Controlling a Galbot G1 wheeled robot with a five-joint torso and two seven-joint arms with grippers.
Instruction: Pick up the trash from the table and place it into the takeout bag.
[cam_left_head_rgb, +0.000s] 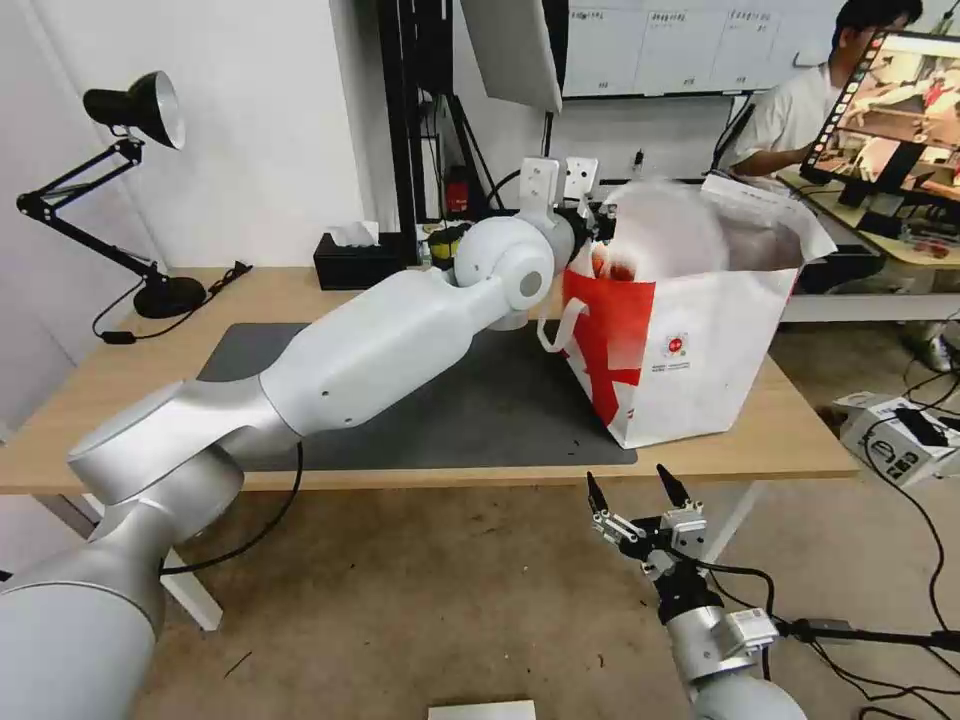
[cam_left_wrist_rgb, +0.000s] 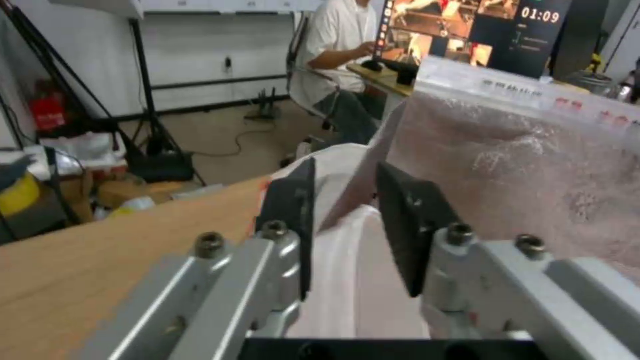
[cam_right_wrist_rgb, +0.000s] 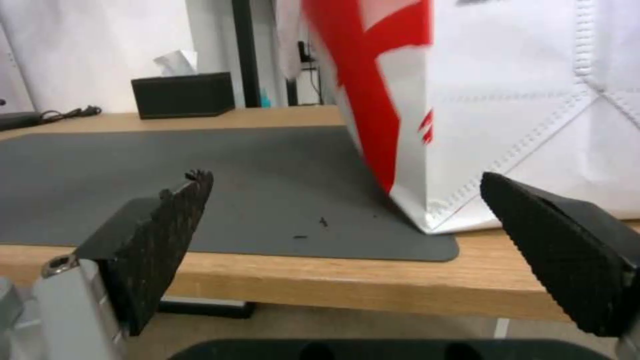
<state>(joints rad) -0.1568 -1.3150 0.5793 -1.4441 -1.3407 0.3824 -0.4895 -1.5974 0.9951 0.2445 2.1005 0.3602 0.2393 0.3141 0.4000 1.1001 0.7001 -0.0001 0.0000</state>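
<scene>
Takeout bag (cam_left_head_rgb: 700, 340) stands on the right part of the worktop (cam_left_head_rgb: 130, 400), its base partly on the dark grey mat (cam_left_head_rgb: 480, 410), red side panel facing the left arm, mouth open with foil lining showing. Left arm reaches across the mat to the bag's near top edge; left tool (cam_left_wrist_rgb: 347, 220) sits at the rim, black pads a little apart with a thin flap of the bag edge and a white rounded item (cam_left_wrist_rgb: 353, 280) between them. Can't tell whether the pads actually pinch it. What the white item is stays unclear; in the head view something white and blurred sits at the bag mouth. Right tool (cam_left_head_rgb: 640, 495) is held level just off the front worktop edge, slightly above table-top height, in front of the bag's near corner, fingers spread wide, nothing between them. Black tissue box (cam_left_head_rgb: 355, 258) sits at the back of the worktop, black desk lamp (cam_left_head_rgb: 130, 190) at the far left. A few dark crumbs (cam_right_wrist_rgb: 313, 229) lie on the mat near the bag.
</scene>
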